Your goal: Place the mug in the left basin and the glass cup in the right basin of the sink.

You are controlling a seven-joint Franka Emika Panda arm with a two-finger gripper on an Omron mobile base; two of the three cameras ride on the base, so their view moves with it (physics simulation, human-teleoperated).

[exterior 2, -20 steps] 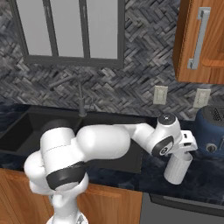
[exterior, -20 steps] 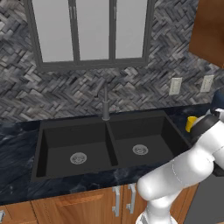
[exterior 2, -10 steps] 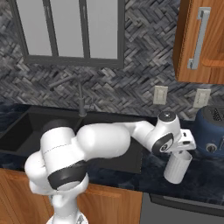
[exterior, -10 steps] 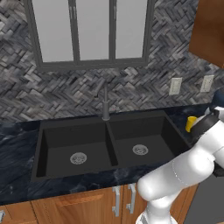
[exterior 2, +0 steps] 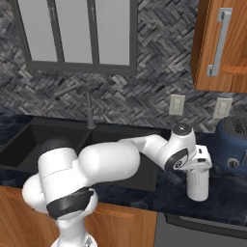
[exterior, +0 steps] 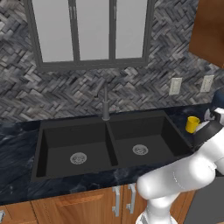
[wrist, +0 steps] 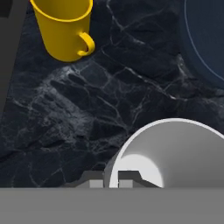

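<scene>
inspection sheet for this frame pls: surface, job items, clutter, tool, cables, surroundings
Surface: dark marbled counter, nothing spilled.
Job's things: mug upright on the counter right of the sink; glass cup upright near the counter's front edge; left basin and right basin hold nothing.
Clutter: blue toaster behind the cup.
Tool: tool at the cup's rim, one finger on each side of the wall; closure unclear.
Cables: nothing seen.
Surroundings: faucet, window, herringbone backsplash, wall outlets, wood cabinets.

a dark blue toaster sits on the black marbled counter at 3 o'clock in the right base view. two wall outlets lie between 2 and 3 o'clock, a wooden cabinet at 2, and a window at 12.
</scene>
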